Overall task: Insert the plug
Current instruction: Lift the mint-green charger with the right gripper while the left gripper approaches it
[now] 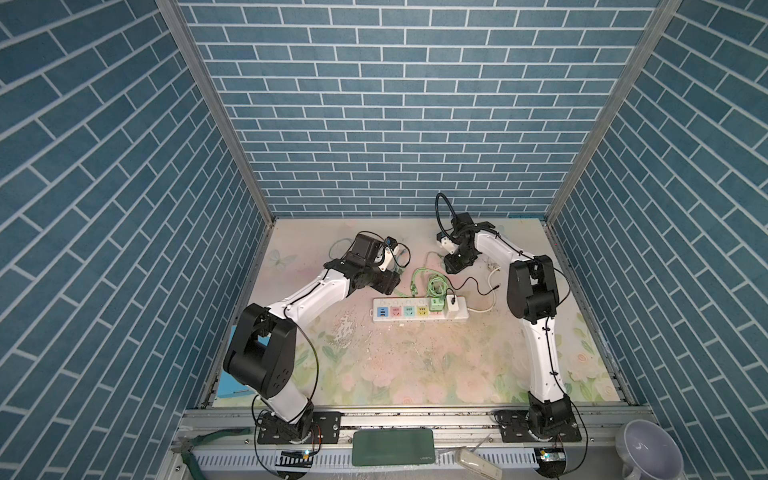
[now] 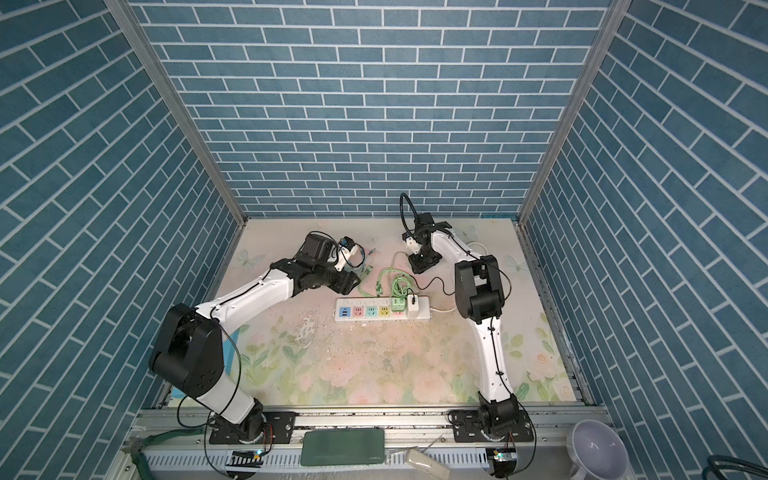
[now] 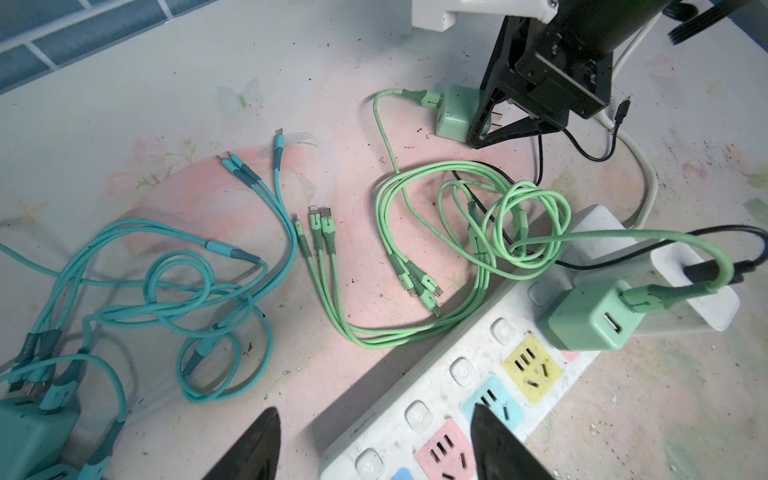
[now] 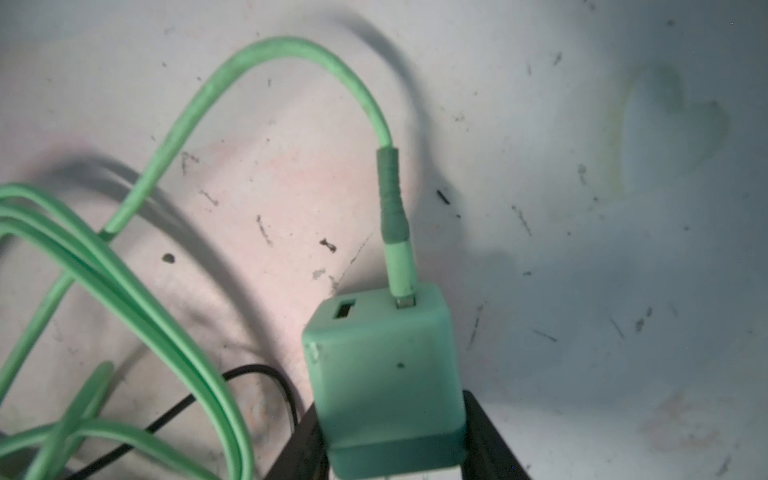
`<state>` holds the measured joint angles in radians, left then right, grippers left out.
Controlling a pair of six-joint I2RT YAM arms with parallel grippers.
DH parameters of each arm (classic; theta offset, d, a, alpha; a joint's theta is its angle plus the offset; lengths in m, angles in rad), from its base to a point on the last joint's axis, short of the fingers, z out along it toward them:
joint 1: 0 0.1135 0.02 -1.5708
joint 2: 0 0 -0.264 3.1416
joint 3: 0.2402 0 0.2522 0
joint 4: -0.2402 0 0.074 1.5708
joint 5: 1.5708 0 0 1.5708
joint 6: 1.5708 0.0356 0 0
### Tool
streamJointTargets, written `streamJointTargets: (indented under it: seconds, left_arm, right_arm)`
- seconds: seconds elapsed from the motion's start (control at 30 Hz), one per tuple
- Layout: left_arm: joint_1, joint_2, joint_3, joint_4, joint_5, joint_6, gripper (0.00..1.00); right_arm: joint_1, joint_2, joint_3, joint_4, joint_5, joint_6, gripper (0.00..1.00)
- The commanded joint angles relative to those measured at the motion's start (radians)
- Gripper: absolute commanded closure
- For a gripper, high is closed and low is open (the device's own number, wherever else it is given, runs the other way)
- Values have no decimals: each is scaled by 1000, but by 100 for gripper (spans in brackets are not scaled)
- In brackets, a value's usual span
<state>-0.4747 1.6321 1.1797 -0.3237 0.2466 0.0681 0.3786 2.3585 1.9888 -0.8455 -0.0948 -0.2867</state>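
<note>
I see the power strip (image 1: 415, 319) (image 3: 440, 390) lying in the middle of the table in both top views. The loose green charger plug (image 4: 382, 374) (image 3: 453, 112) lies on the table beyond the strip's far long edge, well apart from it and not in any socket. A green USB cable (image 4: 390, 199) runs from one of its two ports.

My right gripper (image 1: 455, 266) (image 4: 392, 415) is down over that plug, with a black finger on each side of the cube. From the wrist view they look right against it, but I cannot tell whether they clamp it.

My left gripper (image 3: 376, 409) hangs above the strip's other end, over the pink and blue sockets. Its jaws stand apart with nothing between them.

On the strip itself, a second green charger (image 3: 590, 320) and a white adapter (image 3: 698, 291) sit plugged in side by side. Coils of green cable (image 3: 457, 174) lie just beyond the strip, and teal cables (image 3: 166, 299) lie farther off
</note>
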Motion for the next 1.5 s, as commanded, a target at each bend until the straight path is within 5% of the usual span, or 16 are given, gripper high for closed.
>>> streamJointTargets:
  seconds: [0.0,0.33,0.77,0.97,1.47]
  left_arm:
    - [-3,15,24,-3,11,8,27]
    - [-1,60,90,28,28,-97,27]
    - [-3,141,215,111,126,-302,28]
    - [-10,176,245,235,208,-418,34]
    - [-70,305,347,346,277,-485,47]
  right_arm:
    - [4,33,35,-18,25,-28,71]
    - [-10,-101,-71,133,33,45,86]
    - [-14,-389,-372,501,-92,231,87]
    - [16,-418,-405,519,-129,287,87]
    - [49,-561,-553,612,-164,378,87]
